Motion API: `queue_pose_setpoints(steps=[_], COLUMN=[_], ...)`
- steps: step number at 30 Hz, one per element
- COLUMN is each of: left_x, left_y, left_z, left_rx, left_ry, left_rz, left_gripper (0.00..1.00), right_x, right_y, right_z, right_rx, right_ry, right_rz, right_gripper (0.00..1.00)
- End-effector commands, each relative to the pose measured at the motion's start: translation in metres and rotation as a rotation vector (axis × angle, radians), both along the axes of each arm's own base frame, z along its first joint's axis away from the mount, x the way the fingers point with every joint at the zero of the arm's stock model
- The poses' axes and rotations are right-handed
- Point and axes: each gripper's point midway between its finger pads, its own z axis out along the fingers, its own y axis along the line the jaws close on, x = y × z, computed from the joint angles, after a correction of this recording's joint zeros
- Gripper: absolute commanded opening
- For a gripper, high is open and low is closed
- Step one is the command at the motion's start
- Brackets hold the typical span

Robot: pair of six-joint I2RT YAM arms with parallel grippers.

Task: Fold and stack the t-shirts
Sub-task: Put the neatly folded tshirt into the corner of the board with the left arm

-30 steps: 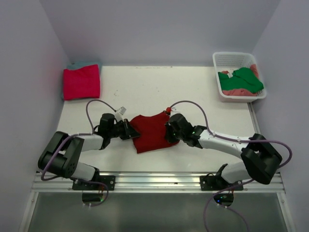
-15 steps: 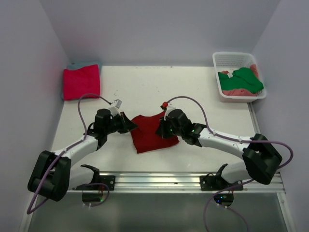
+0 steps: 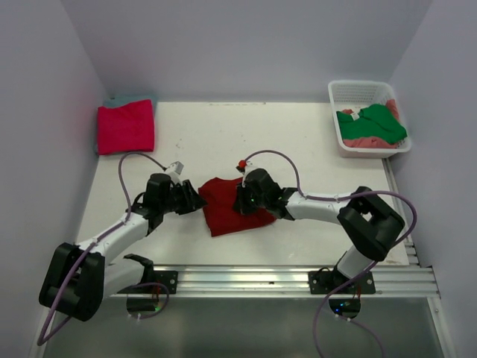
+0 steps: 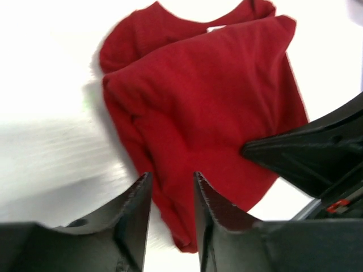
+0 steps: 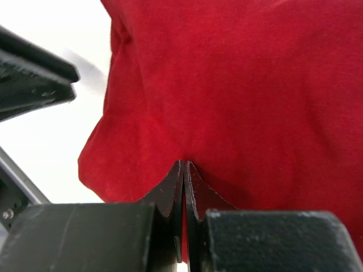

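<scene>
A dark red t-shirt lies folded and rumpled at the table's middle front, and also fills the left wrist view and the right wrist view. My left gripper sits at the shirt's left edge. Its jaws stand open, with the shirt's hem showing in the gap. My right gripper is over the shirt's middle. It is shut, with its tips pressed against the cloth. A folded magenta-pink t-shirt lies on a teal t-shirt at the far left.
A white lattice basket stands at the far right and holds a green t-shirt and a salmon-pink t-shirt. Walls close in the table on the left, back and right. A metal rail runs along the near edge.
My left gripper has opened and let go of the shirt's left edge. The right gripper has slid left across the shirt, from its right side toward its middle.
</scene>
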Motion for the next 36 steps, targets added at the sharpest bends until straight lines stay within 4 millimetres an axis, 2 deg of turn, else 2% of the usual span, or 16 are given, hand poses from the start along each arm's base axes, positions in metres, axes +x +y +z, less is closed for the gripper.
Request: queue_pose_setpoints(steps=[1, 2, 3, 5, 6, 12, 16, 20, 24, 28, 31, 36], left_x=[-0.016, -0.018, -0.022, -0.027, -0.031, -0.040, -0.046, -0.050, -0.043, -0.041, -0.044, -0.037], left_y=[0.014, 0.014, 0.016, 0.016, 0.017, 0.018, 0.002, -0.001, -0.004, -0.006, -0.009, -0.025], left_z=[-0.015, -0.016, -0.021, -0.022, -0.027, -0.031, -0.032, -0.042, -0.040, -0.052, -0.069, -0.074], left_rx=[0.065, 0.062, 0.067, 0.056, 0.057, 0.040, -0.065, -0.095, -0.105, -0.087, -0.079, -0.091], left_ry=[0.054, 0.058, 0.071, 0.080, 0.088, 0.101, 0.107, 0.151, 0.134, 0.169, 0.220, 0.221], left_rz=[0.038, 0.039, 0.040, 0.042, 0.041, 0.046, 0.008, 0.015, 0.023, 0.021, 0.018, 0.008], left_gripper=[0.43, 0.48, 0.65, 0.86, 1.00, 1.00, 1.00, 1.00, 1.00, 1.00, 1.00, 0.99], right_x=[0.013, 0.014, 0.014, 0.014, 0.015, 0.015, 0.016, 0.016, 0.015, 0.014, 0.014, 0.014], right_y=[-0.002, -0.002, -0.003, -0.003, -0.003, 0.001, 0.003, 0.002, 0.001, 0.001, 0.000, -0.002], right_z=[0.004, 0.002, -0.002, -0.006, -0.010, -0.021, -0.026, -0.028, -0.032, -0.031, -0.030, -0.030], right_rx=[-0.022, -0.028, -0.038, -0.045, -0.053, -0.050, -0.053, -0.053, -0.052, -0.047, -0.043, -0.052], right_ry=[-0.053, -0.053, -0.047, -0.041, -0.036, -0.013, -0.003, -0.005, 0.002, 0.006, -0.001, -0.008], right_rz=[-0.038, -0.043, -0.045, -0.047, -0.048, -0.050, -0.053, -0.058, -0.062, -0.062, -0.066, -0.069], right_gripper=[0.00, 0.00, 0.00, 0.00, 0.00, 0.00, 0.00, 0.00, 0.00, 0.00, 0.00, 0.00])
